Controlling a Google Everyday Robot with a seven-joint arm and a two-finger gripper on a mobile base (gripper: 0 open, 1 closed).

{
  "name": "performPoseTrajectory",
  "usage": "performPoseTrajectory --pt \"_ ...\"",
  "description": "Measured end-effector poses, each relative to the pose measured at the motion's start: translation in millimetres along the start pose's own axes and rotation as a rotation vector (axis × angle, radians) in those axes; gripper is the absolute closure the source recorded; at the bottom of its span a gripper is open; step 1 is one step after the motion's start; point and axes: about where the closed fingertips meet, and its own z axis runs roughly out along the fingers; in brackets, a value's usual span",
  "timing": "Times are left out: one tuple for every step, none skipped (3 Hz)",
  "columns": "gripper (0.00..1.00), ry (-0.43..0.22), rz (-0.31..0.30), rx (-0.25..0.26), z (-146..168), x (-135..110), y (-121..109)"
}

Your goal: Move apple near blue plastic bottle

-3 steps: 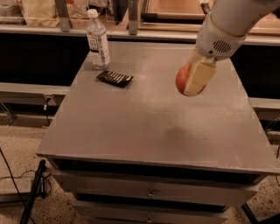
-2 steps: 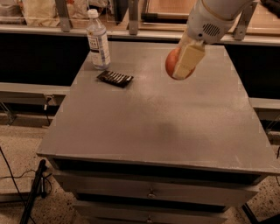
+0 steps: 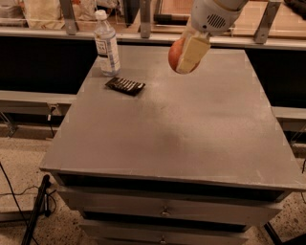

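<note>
Work surface: a grey metal table (image 3: pixel 191 134) with drawers in its front. The upper drawer (image 3: pixel 165 210) is closed, so its contents cannot be seen.

Blue plastic bottle (image 3: pixel 107 45): stands upright on the table at its rear left corner, white cap on. Body clear, label white with a bluish tint. The level of any liquid inside cannot be determined.

Dark ridged packet (image 3: pixel 125 86): lies flat on the table, just in front of the bottle and slightly to its right. It is close to the bottle and does not touch it.

Gripper (image 3: pixel 185 58): hangs from the white arm (image 3: pixel 213 14) to the right of the bottle, at about the height of the bottle's label, clear of the table top. Its jaws are pinching the apple; one cream-coloured finger (image 3: pixel 192 50) lies across the fruit's near side, and the other is hidden behind it.

Apple (image 3: pixel 173 53): red-orange, held in the air by the gripper, well apart from the bottle, on its right. It rests on nothing. Its faint shadow falls on the table to the right of the packet.
</note>
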Motion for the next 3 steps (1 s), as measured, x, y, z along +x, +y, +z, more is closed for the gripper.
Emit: performPoseTrajectory --pt "1.0 -0.026 0.008 0.013 13 -6 -23" --pt "1.0 -0.11 0.053 0.082 46 -21 -84" --pt "1.0 -0.197 0.105 0.14 65 -31 -120"
